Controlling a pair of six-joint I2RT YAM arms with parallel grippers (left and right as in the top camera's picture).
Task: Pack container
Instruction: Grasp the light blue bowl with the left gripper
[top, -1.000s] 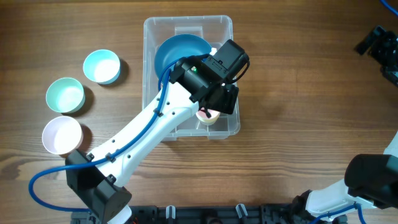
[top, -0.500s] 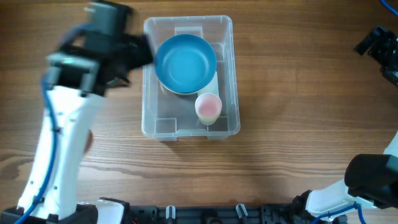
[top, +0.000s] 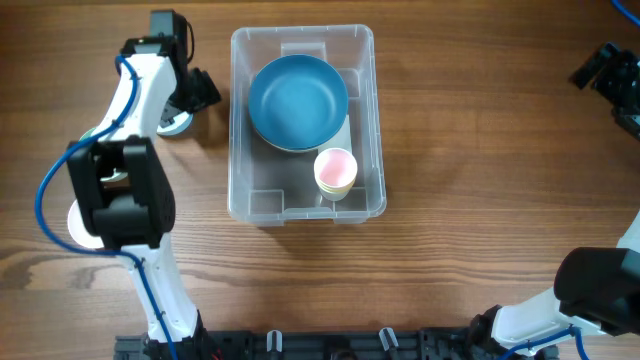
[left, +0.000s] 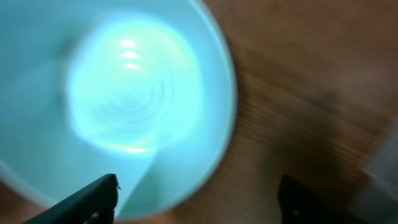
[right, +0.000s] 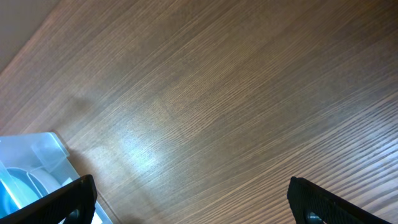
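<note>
The container (top: 364, 120), a large clear plastic bin, stands mid-table. It holds a big blue bowl (top: 298, 100) and a small pink cup (top: 336, 171). My left gripper (top: 192, 95) is to the left of the bin, over a light blue bowl (top: 172, 127) that the arm mostly hides. In the left wrist view the gripper (left: 199, 190) is open. Its fingers straddle the near rim of the light blue bowl (left: 130, 93), which is blurred. My right gripper (right: 193, 186) is open and empty above bare wood, and it also shows at the far right edge (top: 608, 72).
A white bowl (top: 76, 222) lies at the left, partly under the left arm. A corner of the container (right: 37, 152) shows in the right wrist view. The right arm's base (top: 595, 295) sits at the front right.
My left arm has come out of the container and swung left to the light blue bowl. The pink cup stays in the bin, free of the gripper. The right arm has not moved.
</note>
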